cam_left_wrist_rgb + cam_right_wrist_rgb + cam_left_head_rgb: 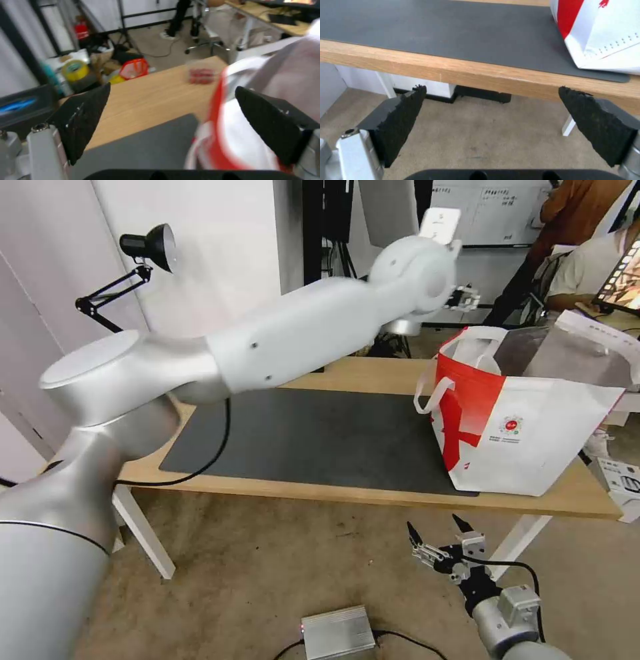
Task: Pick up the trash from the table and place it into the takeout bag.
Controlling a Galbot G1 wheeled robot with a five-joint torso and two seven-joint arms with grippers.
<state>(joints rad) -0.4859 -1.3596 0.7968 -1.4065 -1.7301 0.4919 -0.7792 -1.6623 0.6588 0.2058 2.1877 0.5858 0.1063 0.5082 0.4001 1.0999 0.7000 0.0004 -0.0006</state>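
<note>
- While the left arm stretches far across the table, its left gripper (170, 112) hangs above the far edge beside the bag's mouth, black fingers (83, 117) spread wide apart and holding nothing.
- Beyond those fingers, a blurred clear plastic clamshell with red scraps (201, 73) sits on the bare wood at the far side of the table, just beside the bag's far-left corner.
- Low at the near right, below the table's front edge, the right gripper (439, 532) points up toward the tabletop, its two black fingers (400, 120) also wide apart and empty.
- A large white takeout bag with a red panel, white loop handles and silver lining (527, 437) stands upright and open at the right end of the table.
- A long light-wood table on white legs (373, 493) carries a large dark grey rectangular mat (313, 437); the bag's base rests partly on the mat's right end.
</note>
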